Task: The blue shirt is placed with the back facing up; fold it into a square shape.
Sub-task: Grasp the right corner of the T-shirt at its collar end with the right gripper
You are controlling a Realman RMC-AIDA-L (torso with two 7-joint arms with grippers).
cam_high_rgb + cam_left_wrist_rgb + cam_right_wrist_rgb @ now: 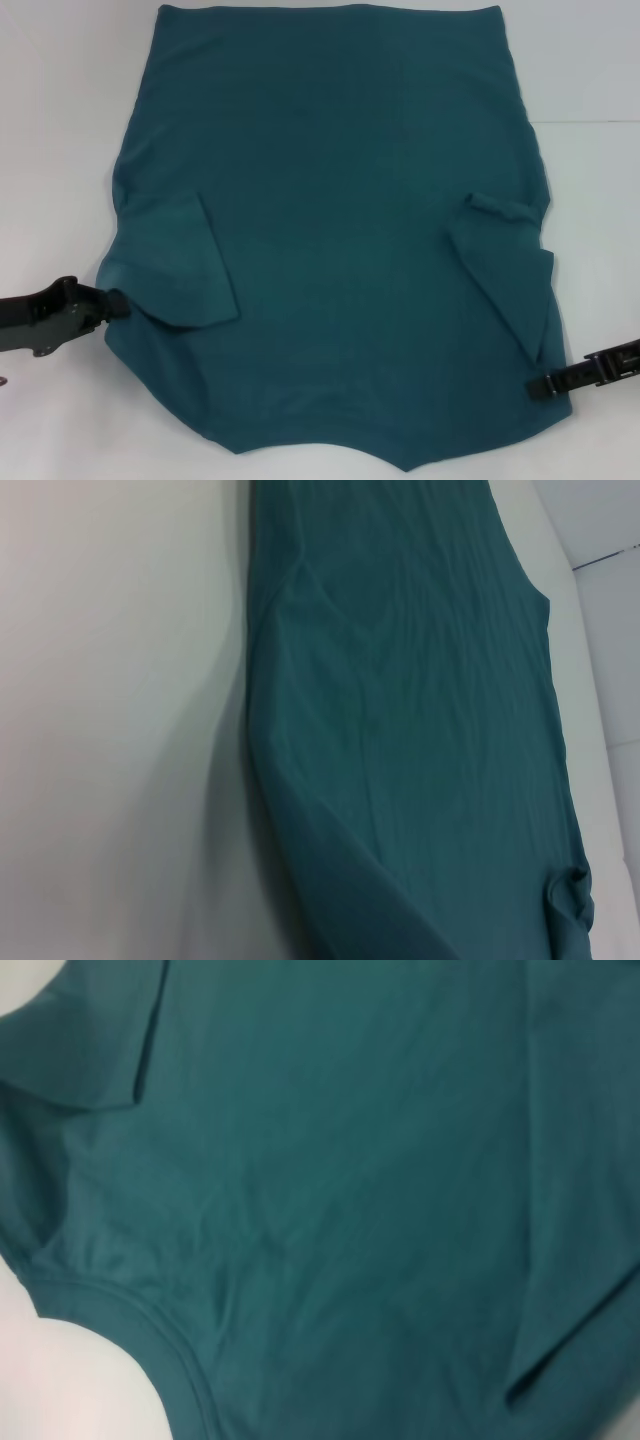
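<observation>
1. Teal-blue soft cotton short-sleeved shirt (340, 200) lay spread on the white desk (60, 120), plain side up, collar edge nearest the robot, hem at the far side.
2. Both sleeves were turned inward onto the body: left sleeve (180, 260) lay as a flat flap, right sleeve (505, 270) as a narrower, slightly bunched triangle. Judged: sleeves in first, so the outline narrows toward a rectangle before any lengthwise fold.
3. Left gripper (118, 305) was raised at the shirt's left edge, its tip touching the cloth where the sleeve fold meets the shoulder. Whether its fingers pinched the fabric or merely rested against it, I could not tell.
4. Right gripper (540, 387) sat low at the right edge near the shoulder corner, tip at the cloth margin. Finger state likewise could not be told.
5. Wrist views showed only cloth and desk; the left one looked along the shirt's side edge, the right one over the curved collar hem (150, 1330).
6. Judged: the arms stood at mirrored near corners, well placed to take both shoulders together for one even fold toward the hem.
</observation>
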